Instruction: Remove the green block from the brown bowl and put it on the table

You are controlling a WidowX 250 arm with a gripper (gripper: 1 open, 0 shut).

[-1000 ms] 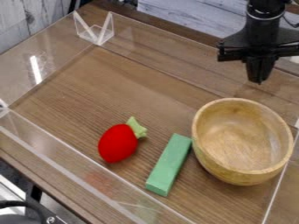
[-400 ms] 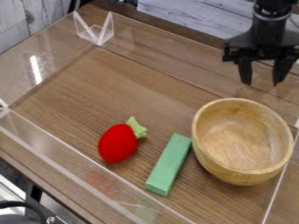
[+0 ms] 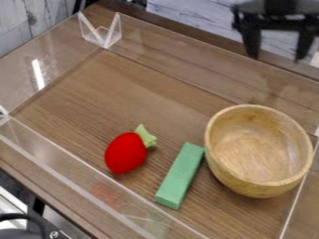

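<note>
So the table (image 3: 149,98) with its clear acrylic walls (image 3: 50,159) has loads of bare wood left, and the brown bowl (image 3: 258,149) by the right wall sits empty. The green block (image 3: 181,175) lies flat on the wood just beside the bowl's left rim, next to the strawberry toy (image 3: 126,151). The gripper (image 3: 278,42) hangs high behind the bowl, claw spread apart and holding nothing, and nothing on the table has moved, so I see no sign that the job's done.

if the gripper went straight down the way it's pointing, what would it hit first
Most likely bare table behind the bowl. The open gripper hangs above and beyond the bowl's far rim, though depth is hard to judge from this one view.
</note>
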